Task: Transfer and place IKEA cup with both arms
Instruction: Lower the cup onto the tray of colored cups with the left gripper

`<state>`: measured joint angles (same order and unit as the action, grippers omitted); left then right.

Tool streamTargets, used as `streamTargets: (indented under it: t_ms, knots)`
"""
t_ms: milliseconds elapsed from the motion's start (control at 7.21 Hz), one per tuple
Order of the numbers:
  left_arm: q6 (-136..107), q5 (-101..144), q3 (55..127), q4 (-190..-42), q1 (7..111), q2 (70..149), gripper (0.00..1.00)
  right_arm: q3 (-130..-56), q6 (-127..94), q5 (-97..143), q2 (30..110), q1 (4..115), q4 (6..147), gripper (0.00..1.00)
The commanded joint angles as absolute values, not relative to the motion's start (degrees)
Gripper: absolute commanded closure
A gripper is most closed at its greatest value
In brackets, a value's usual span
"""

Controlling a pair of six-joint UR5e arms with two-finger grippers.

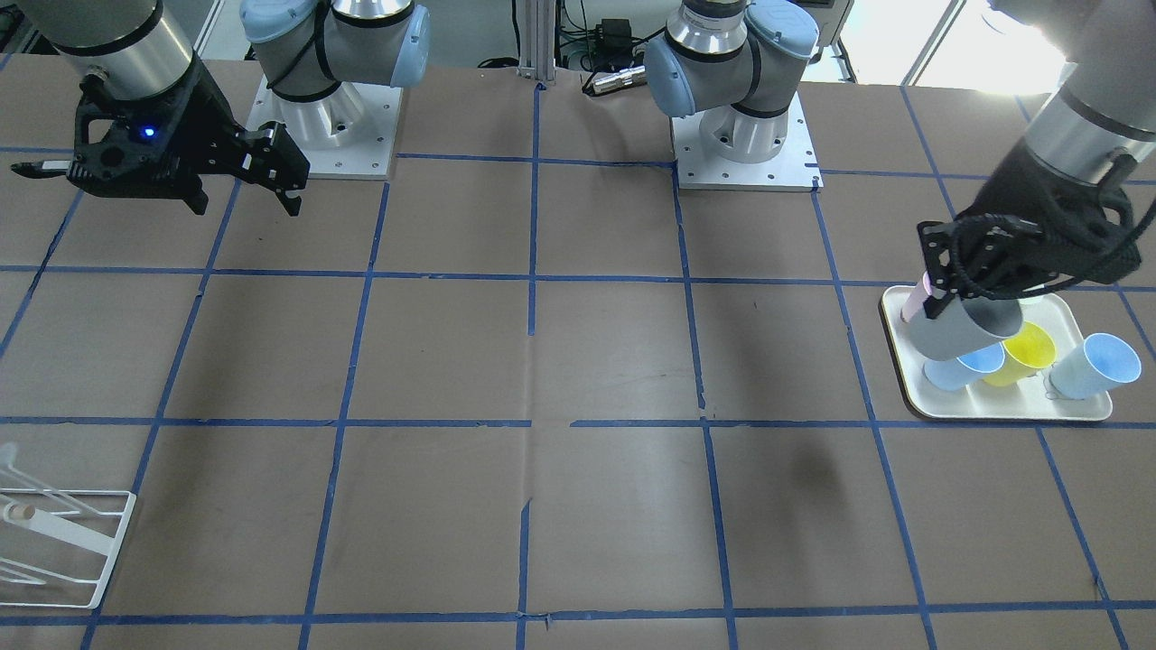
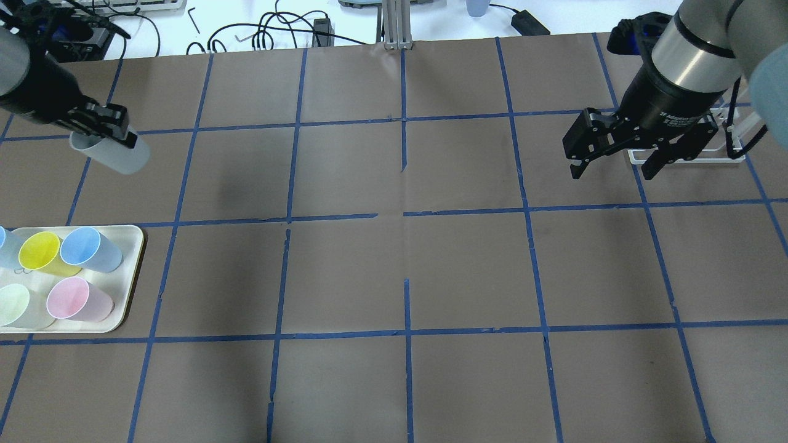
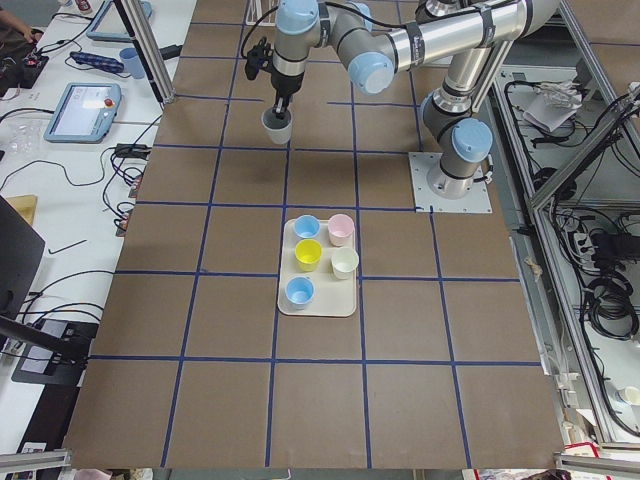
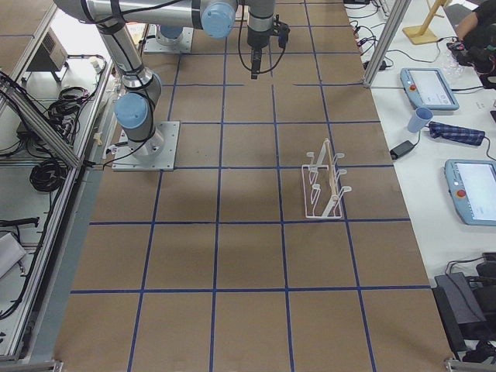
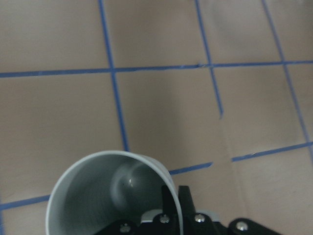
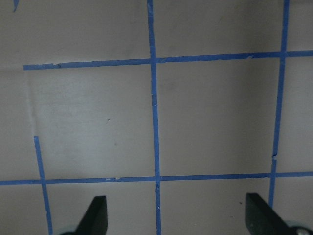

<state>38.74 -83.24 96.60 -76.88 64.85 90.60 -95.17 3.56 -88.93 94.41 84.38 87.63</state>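
Observation:
My left gripper is shut on the rim of the pale grey IKEA cup and holds it tilted in the air, above and beyond the tray. The cup also shows in the front view, in the left view, and in the left wrist view, where its open mouth faces the camera and one finger sits inside the rim. My right gripper is open and empty, raised over the right side of the table. Its fingertips stand wide apart in the right wrist view.
A cream tray at the left edge holds a yellow cup, a blue cup, a pink cup, a cream-white cup and a light blue cup at the frame edge. A white wire rack stands on the right side.

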Motion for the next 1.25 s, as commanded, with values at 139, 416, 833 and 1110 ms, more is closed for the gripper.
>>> streamTargets:
  t_ms: [139,416,833,1110]
  knots:
    - [64.5,-88.9,95.5,-75.7,47.3,94.7,1.00,-90.7,3.1,-90.1,93.8,85.9,88.1,0.00]
    - [75.9,-89.1,96.0,-75.6,37.3,94.3,1.00,-89.2,2.8,-88.9,92.8,88.3,89.6,0.00]
    - [80.6,-88.3,101.0,-71.7,29.4,97.4,1.00,-88.7,1.3,-88.8,91.8,89.4,91.8,0.00]
    - [83.9,-88.4,103.1,-65.5,28.6,101.7,1.00,-88.7,1.3,-88.8,91.8,89.4,92.1,0.00]
